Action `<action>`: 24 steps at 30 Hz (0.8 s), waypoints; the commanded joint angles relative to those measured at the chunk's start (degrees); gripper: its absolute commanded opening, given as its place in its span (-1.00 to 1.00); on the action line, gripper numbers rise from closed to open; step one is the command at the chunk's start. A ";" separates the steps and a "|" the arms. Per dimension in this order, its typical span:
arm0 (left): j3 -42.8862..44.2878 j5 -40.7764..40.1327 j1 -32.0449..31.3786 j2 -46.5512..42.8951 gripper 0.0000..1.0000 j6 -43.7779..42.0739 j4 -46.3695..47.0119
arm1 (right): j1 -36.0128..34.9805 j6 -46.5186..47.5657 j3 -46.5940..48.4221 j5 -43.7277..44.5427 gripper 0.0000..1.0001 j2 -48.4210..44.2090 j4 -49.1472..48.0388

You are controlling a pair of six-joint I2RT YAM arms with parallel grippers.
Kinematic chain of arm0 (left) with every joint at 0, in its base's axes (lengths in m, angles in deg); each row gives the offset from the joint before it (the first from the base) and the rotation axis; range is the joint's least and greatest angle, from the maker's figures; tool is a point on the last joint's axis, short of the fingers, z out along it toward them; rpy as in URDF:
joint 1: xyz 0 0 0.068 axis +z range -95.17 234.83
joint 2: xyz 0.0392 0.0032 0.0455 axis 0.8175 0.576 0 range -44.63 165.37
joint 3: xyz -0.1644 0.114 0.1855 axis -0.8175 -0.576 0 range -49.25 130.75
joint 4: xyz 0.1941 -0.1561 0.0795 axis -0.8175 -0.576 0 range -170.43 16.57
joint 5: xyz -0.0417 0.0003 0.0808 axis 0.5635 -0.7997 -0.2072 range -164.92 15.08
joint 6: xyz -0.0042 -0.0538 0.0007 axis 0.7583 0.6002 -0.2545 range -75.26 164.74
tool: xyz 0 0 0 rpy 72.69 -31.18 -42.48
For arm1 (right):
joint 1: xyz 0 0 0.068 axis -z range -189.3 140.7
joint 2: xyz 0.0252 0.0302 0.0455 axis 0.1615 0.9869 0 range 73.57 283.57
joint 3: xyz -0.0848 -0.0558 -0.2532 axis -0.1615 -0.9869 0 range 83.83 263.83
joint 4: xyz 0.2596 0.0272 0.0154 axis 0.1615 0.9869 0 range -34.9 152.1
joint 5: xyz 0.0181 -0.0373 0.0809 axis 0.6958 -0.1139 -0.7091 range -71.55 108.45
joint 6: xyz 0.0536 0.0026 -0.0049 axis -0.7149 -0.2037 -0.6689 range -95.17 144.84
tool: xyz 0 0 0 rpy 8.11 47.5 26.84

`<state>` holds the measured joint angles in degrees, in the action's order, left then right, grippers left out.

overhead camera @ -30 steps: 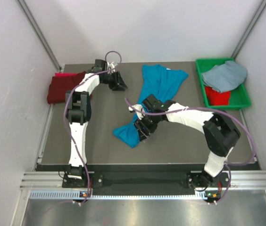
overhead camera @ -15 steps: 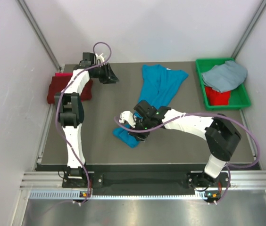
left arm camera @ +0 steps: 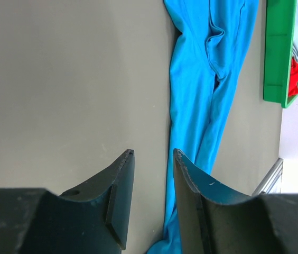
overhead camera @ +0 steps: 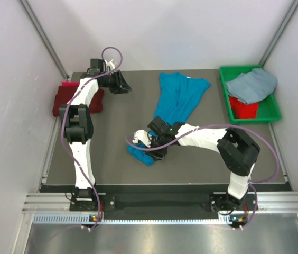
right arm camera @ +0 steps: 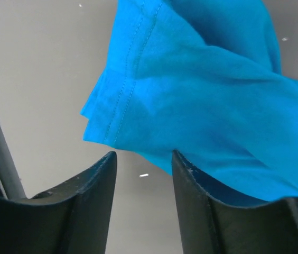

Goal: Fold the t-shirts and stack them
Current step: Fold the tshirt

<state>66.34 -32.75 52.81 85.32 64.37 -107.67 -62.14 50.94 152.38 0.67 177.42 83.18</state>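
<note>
The turquoise-blue t-shirt (overhead camera: 182, 92) lies stretched out as a long strip from the back middle of the table to a bunched end (overhead camera: 140, 153) near the front. My right gripper (overhead camera: 153, 147) hangs over that bunched end. In the right wrist view it (right arm camera: 143, 156) is open, with the shirt's hemmed edge (right arm camera: 202, 90) just ahead of it and against its right finger. My left gripper (overhead camera: 122, 84) is open and empty at the back left, apart from the shirt. In its own view it (left arm camera: 152, 153) points at bare table beside the turquoise strip (left arm camera: 196, 95). The dark maroon t-shirt (overhead camera: 64, 100) lies folded at the far left.
A green bin (overhead camera: 269, 108) at the back right holds a pale grey-blue shirt (overhead camera: 252, 84) on top of a red one (overhead camera: 242, 108). The bin (left arm camera: 277, 53) also shows in the left wrist view. White walls close in the table on the left, back and right.
My left arm rose a little at the back left. My right gripper came down a little over the turquoise shirt, whose lower end is now more bunched.
</note>
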 commanded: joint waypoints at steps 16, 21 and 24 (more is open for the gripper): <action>0.25 0.37 0.53 -2.68 -0.18 0.93 1.81 | 0.19 2.46 -4.13 -2.17 -0.98 -0.23 -1.44; 0.25 0.45 0.53 -2.77 -0.18 1.01 1.98 | 2.03 2.99 -6.24 -1.73 -0.99 -3.12 -0.21; 0.16 0.54 0.53 -2.77 -0.18 1.10 2.07 | 3.09 1.75 -6.33 -0.06 -0.64 -5.24 -2.23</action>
<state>66.34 -32.77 53.03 85.32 65.45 -107.27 -60.58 52.56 146.31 -0.03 175.80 82.48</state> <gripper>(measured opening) 0.409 0.150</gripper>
